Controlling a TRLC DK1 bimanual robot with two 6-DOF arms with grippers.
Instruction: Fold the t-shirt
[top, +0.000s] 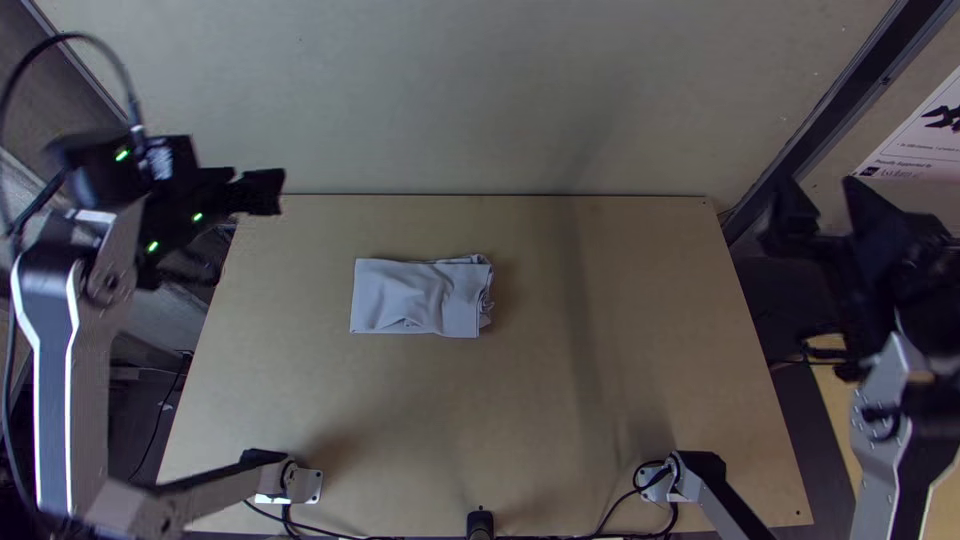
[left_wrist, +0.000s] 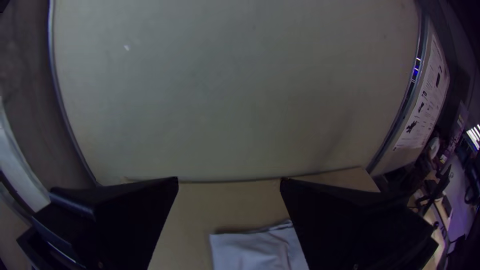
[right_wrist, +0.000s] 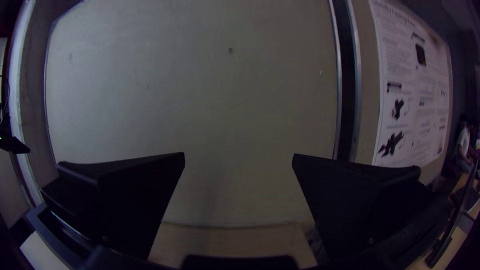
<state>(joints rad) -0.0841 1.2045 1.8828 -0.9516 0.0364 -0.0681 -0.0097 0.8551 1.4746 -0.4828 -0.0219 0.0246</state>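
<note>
The light grey t-shirt (top: 415, 297) lies folded into a small flat rectangle on the table, left of its middle; layered, slightly ruffled edges show at its right end. In the left wrist view, part of the t-shirt (left_wrist: 255, 251) is seen beyond the fingers. My left gripper (top: 262, 190) is raised by the table's far left corner, away from the cloth. My left gripper (left_wrist: 229, 184) is open and empty. Off the table's right side hangs my right gripper (top: 825, 215). Wide apart stand the fingers of my right gripper (right_wrist: 238, 159), holding nothing.
The wooden table (top: 640, 350) has bare surface around the cloth. A pale wall panel (top: 480, 90) rises behind its far edge. Black cables (top: 590, 535) run along the near edge, and a poster (top: 920, 130) hangs at the right.
</note>
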